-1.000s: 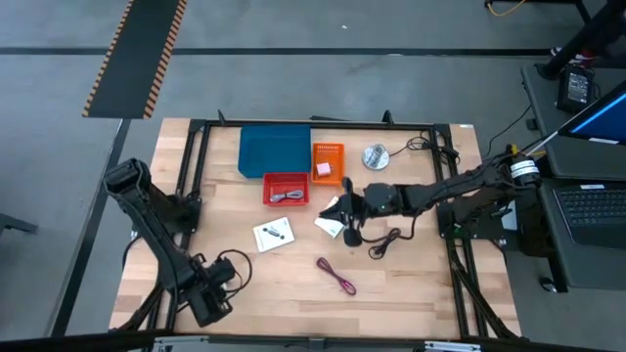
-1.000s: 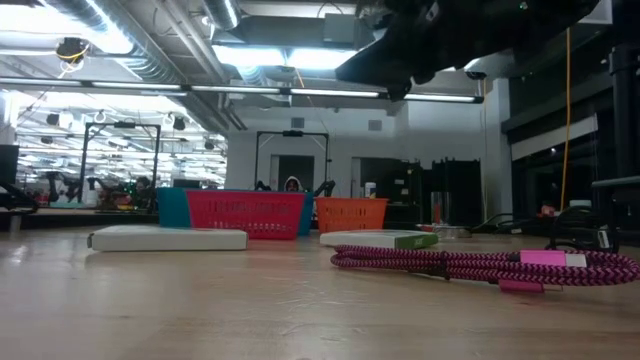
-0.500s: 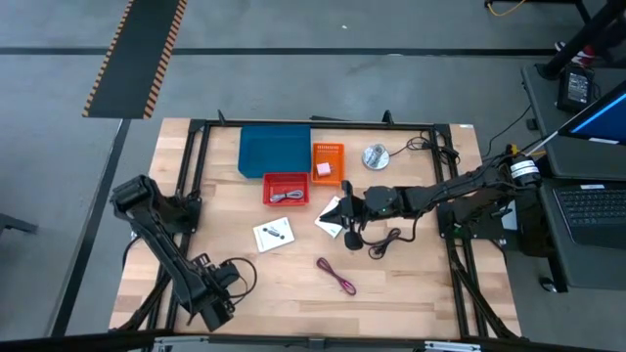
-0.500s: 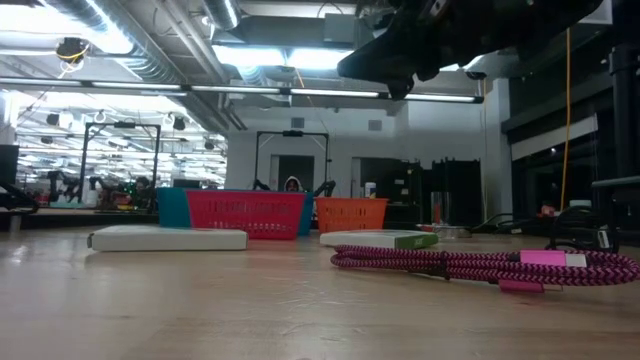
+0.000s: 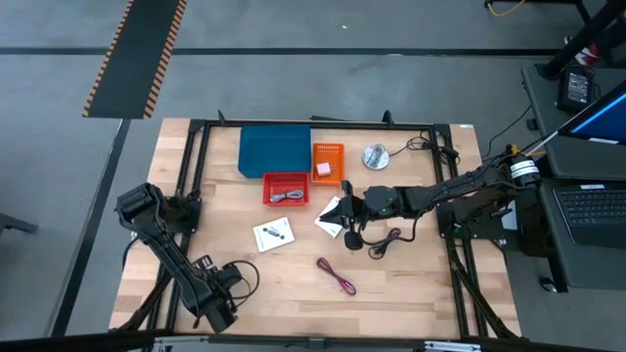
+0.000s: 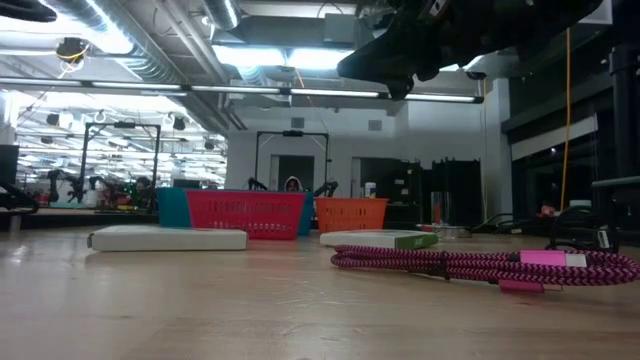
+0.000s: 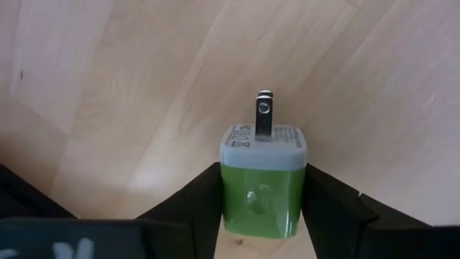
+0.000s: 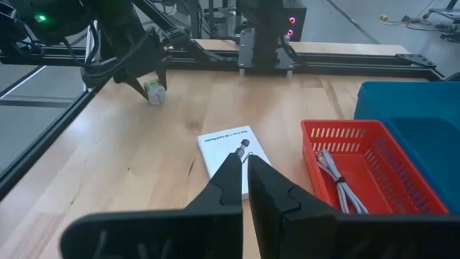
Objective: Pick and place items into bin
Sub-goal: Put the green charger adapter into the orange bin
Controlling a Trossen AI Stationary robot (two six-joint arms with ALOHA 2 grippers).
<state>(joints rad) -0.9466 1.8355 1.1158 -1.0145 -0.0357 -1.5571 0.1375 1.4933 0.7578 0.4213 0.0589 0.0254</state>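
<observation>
My left gripper [image 5: 220, 311] is near the table's near left corner, closing on a small green charger plug [image 7: 262, 201] with a white face and metal prongs. My right gripper [image 5: 349, 227] hovers high over a white card [image 5: 328, 223] at mid-table, shut [image 8: 246, 157], with nothing showing between its fingers. A second white card with black marks [image 5: 274, 235] lies flat to its left. A dark-red cable [image 5: 337, 277] and a black cable [image 5: 386, 242] lie coiled on the wood. A pink cube [image 5: 323, 168] sits in the orange bin. My left gripper is closing on the charger's green body [image 7: 233, 194] with its two fingers [image 7: 194, 208], one on each side face. The white face and prongs [image 7: 264, 115] stick out past the fingertips. In the right wrist view the arm slants down, and the charger [image 8: 155, 93] is just above the table; touching or not, I cannot tell.
A red bin [image 5: 286, 189] holding a grey cable, an orange bin [image 5: 328, 156] and a blue bin [image 5: 276, 150] stand at the table's far middle. A round silver thing [image 5: 375, 156] lies right of them. Bare wood spreads along the near edge.
My left arm has folded lower, and its gripper has moved a little toward the table's near edge, only now closing on the green charger. The right arm and the loose things have stayed put.
</observation>
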